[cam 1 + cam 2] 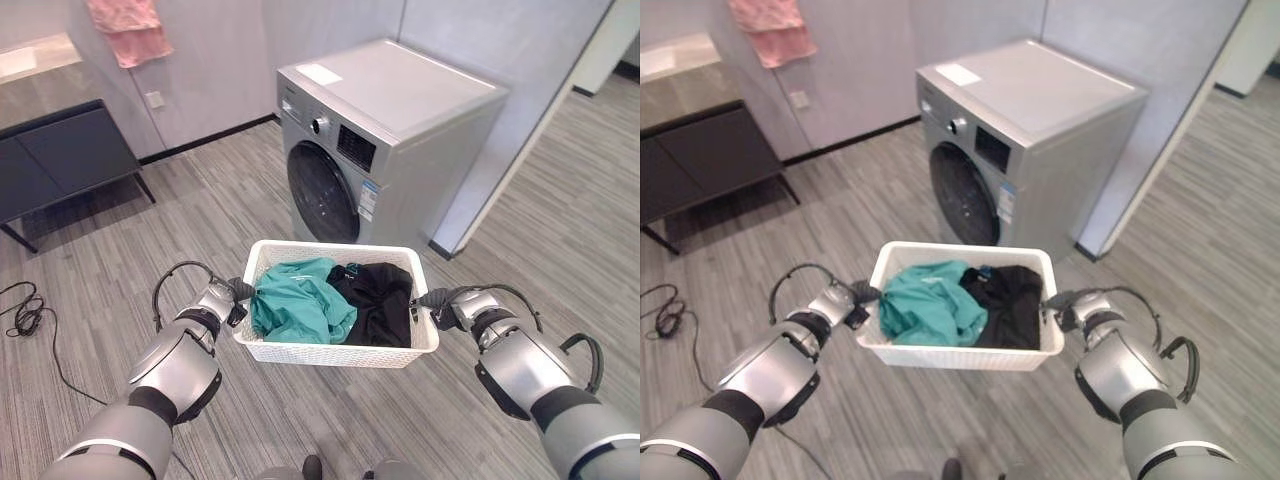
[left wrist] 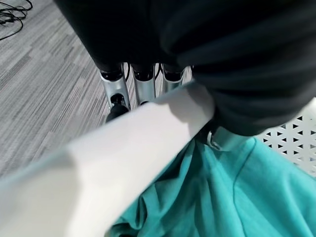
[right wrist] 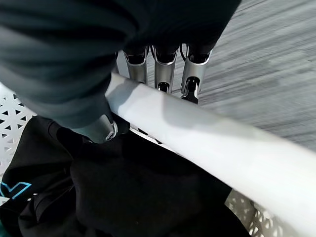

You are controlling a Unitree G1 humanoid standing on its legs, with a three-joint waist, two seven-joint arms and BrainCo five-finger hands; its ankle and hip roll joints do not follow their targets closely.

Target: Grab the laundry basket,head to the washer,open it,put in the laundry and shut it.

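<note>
A white perforated laundry basket (image 1: 330, 352) hangs above the floor between my two hands. Inside lie a teal garment (image 1: 298, 300) on the left and a black garment (image 1: 382, 300) on the right. My left hand (image 1: 218, 300) is shut on the basket's left rim (image 2: 123, 163), fingers (image 2: 140, 84) curled under it and thumb over the inside. My right hand (image 1: 462, 306) is shut on the right rim (image 3: 207, 143) the same way. Just beyond the basket stands the silver front-loading washer (image 1: 390, 130), its round dark door (image 1: 322, 192) closed.
A dark cabinet stands at the far left against the wall. Pink towels (image 1: 130, 30) hang on the wall above it. A grey partition wall (image 1: 520, 110) rises right behind the washer. Open wood-pattern floor lies to the right.
</note>
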